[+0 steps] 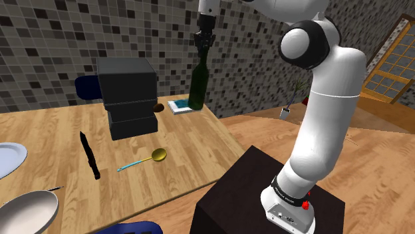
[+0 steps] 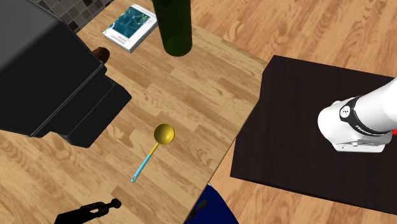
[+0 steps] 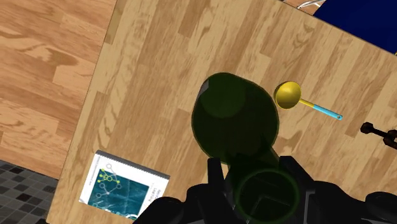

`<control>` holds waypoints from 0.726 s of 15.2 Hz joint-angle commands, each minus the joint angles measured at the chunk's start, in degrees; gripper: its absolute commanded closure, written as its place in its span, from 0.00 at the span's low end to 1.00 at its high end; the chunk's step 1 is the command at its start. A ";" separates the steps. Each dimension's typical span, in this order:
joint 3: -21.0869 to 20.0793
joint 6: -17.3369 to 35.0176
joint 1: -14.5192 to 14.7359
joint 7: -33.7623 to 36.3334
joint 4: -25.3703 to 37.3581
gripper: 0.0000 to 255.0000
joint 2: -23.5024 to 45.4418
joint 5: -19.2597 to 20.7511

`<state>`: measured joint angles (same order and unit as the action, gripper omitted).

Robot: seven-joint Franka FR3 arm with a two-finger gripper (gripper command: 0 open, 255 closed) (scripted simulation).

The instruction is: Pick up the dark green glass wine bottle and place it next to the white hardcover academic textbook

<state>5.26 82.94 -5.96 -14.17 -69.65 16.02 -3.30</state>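
Note:
A dark green wine bottle [image 1: 198,85] hangs upright above the table's far end, with my black gripper [image 1: 203,44] shut on its neck. Its base [image 2: 174,28] floats over the wood, a little nearer than the white book with a teal cover [image 2: 129,26]. From the wrist, the bottle [image 3: 235,121] is seen from above, its neck clasped between my fingers [image 3: 216,175]. The book [image 3: 123,193] lies flat near the table's edge, off to one side of the bottle. In the shoulder view the book [image 1: 179,105] lies just left of the bottle's base.
A black stepped box [image 1: 128,97] stands left of the book, with a small brown thing [image 1: 159,107] beside it. A gold spoon with a blue handle [image 1: 141,160], a black knife [image 1: 89,155] and two plates [image 1: 26,211] lie nearer. The table edge [image 2: 245,121] runs beside my dark stand [image 2: 305,127].

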 commanded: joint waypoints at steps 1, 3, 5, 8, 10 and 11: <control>0.64 1.85 -1.29 -2.02 -0.44 1.00 1.38 -0.22; 1.18 3.47 -2.55 -3.85 -0.55 1.00 2.97 -0.46; 1.70 4.92 -3.82 -5.63 -0.23 1.00 4.82 -0.76; 2.34 6.77 -5.78 -8.20 1.06 1.00 8.08 -1.26; 2.70 7.75 -7.13 -9.83 2.51 1.00 10.58 -1.64; 2.85 8.15 -7.82 -10.62 3.42 1.00 11.93 -1.85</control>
<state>7.92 90.58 -13.14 -23.97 -66.58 27.14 -5.00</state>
